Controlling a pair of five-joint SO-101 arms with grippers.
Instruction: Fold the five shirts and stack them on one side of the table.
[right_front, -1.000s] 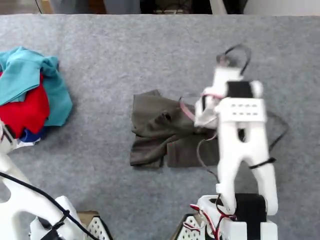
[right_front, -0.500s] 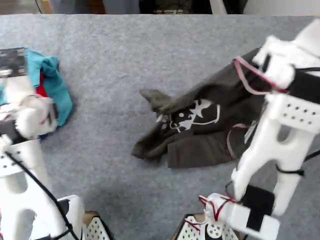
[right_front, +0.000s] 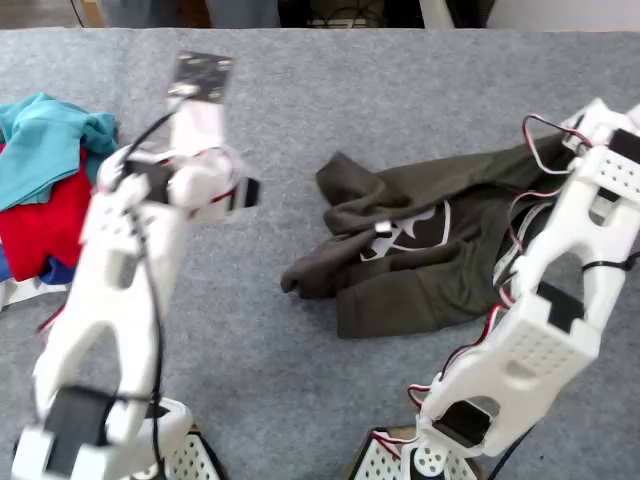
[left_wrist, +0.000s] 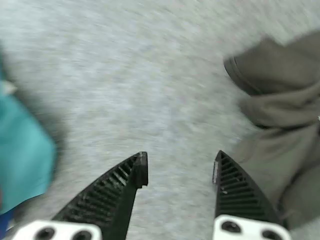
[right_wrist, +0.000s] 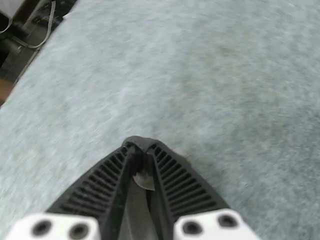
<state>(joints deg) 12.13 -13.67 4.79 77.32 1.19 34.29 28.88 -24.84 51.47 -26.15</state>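
A dark olive shirt (right_front: 420, 250) with a white print lies crumpled and half spread right of the table's middle. My right gripper (right_wrist: 141, 150) is shut on an edge of this shirt. In the high view the right arm (right_front: 590, 200) stands at the far right, with the fabric drawn up toward it. My left gripper (left_wrist: 180, 167) hangs open over bare grey table, with the olive shirt (left_wrist: 280, 100) on one side and a teal shirt (left_wrist: 20, 150) on the other. The left arm (right_front: 130, 230) stretches between the pile and the olive shirt.
A pile of unfolded shirts sits at the table's left edge, teal (right_front: 55, 150) on top, red (right_front: 50, 225) under it and a bit of blue below. The grey felt table (right_front: 300, 100) is bare along the back and front middle.
The right arm has pulled the olive shirt toward the right, opening it so the white print shows. The left arm has swung from the pile at the left toward the table's middle.
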